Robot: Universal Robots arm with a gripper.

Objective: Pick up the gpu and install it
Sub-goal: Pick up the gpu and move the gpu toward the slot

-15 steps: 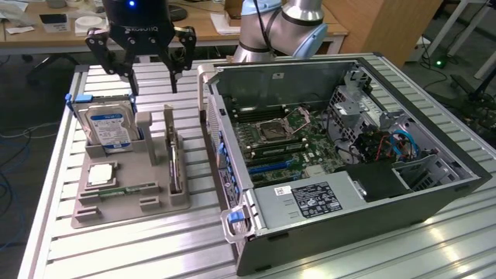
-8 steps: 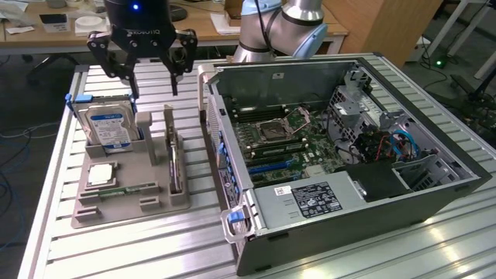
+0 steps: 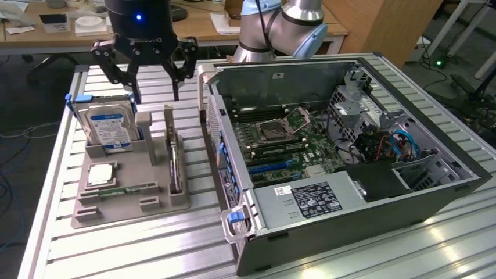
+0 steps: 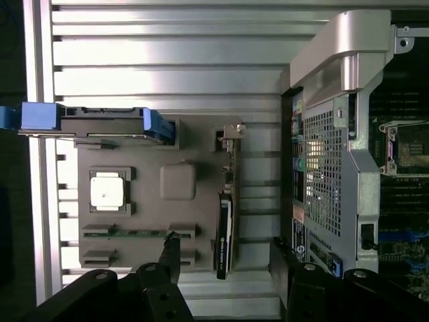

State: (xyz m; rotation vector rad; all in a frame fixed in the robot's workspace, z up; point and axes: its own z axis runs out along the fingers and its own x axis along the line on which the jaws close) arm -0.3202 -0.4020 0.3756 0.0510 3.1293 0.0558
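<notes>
The gpu [image 3: 175, 164] is a thin dark card standing on edge in a slot of the grey holder tray [image 3: 128, 206], on the side nearest the computer case. My gripper [image 3: 155, 90] hangs open in the air above the far end of the tray, holding nothing. Looking down from the wrist, the gpu [image 4: 226, 225] runs lengthwise between the two black fingers [image 4: 169, 255], well below them, and the gripper [image 4: 224, 258] straddles its near end. The open computer case [image 3: 333, 157] with its motherboard lies beside the tray.
The tray [image 4: 177, 201] also holds a silver hard drive [image 3: 108, 129] with blue clips, a square processor [image 3: 102, 173] and a green memory stick [image 3: 128, 190]. The case wall [image 4: 328, 168] stands close beside the gpu. Everything rests on a slatted aluminium table [image 3: 139, 244].
</notes>
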